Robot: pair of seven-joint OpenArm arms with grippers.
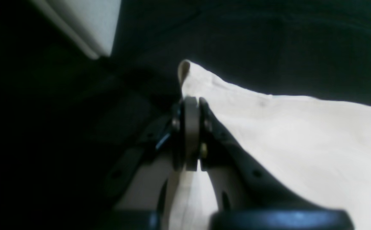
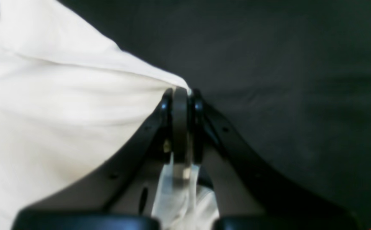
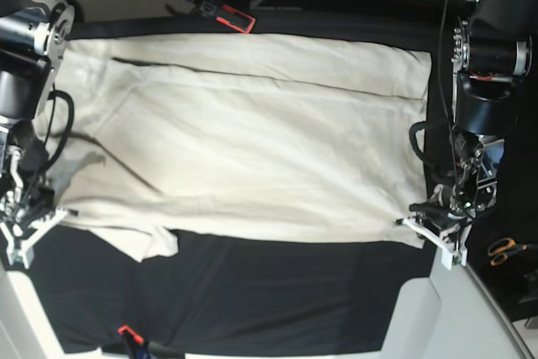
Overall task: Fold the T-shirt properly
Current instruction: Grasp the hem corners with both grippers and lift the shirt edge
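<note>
Gripping the near edge at both ends

The T-shirt [image 3: 261, 140] lies spread across the black-covered counter [image 3: 252, 292], folded into a broad panel with a loose flap poking out near its left end in the base view. The left pincer [image 3: 402, 222] is clenched on one end of the near edge, the right pincer [image 3: 74, 213] on the other. Uneven lifting could skew the fold; the shallow pinch at either corner might slip, and that flap could bunch underneath.
</note>
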